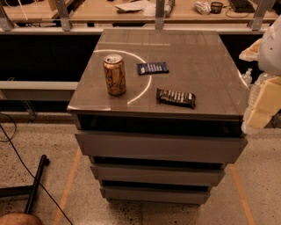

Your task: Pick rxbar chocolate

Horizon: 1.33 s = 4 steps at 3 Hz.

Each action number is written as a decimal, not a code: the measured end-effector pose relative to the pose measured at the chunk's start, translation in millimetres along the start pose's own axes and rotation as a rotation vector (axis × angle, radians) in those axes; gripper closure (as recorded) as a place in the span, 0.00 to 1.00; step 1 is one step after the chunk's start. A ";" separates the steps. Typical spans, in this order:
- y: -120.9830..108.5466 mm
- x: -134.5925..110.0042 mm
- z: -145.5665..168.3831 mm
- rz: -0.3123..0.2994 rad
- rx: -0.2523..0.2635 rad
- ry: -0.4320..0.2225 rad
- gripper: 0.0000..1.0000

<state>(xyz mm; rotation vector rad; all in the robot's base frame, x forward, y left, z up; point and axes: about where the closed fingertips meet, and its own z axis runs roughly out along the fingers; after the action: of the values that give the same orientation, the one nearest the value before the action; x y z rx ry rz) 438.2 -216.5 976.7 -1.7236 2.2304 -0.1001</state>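
Observation:
The rxbar chocolate (pixel 176 97) lies flat on the grey cabinet top (pixel 206 66), near the front edge, right of centre; its wrapper is dark brown-black with white lettering. A smaller navy-blue bar (pixel 152 67) lies behind it. A gold can (pixel 114 74) stands upright to the left. My gripper (pixel 262 105) is at the right edge of the view, beside the cabinet's right front corner and apart from the bar.
The cabinet has three drawers (pixel 160 147) below its top. A railing and wooden desks (pixel 131 11) with clutter stand behind it. A black pole and cable (pixel 36 184) lie on the speckled floor at the lower left.

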 end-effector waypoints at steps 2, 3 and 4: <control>-12.0 -15.9 10.5 -0.035 -0.008 -0.011 0.00; -33.5 -36.0 31.7 -0.064 -0.034 -0.020 0.00; -56.4 -58.0 59.4 -0.087 -0.071 -0.032 0.00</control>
<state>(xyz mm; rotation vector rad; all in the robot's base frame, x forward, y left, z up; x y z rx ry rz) 520.8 -168.3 946.4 -1.8460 2.1608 -0.0126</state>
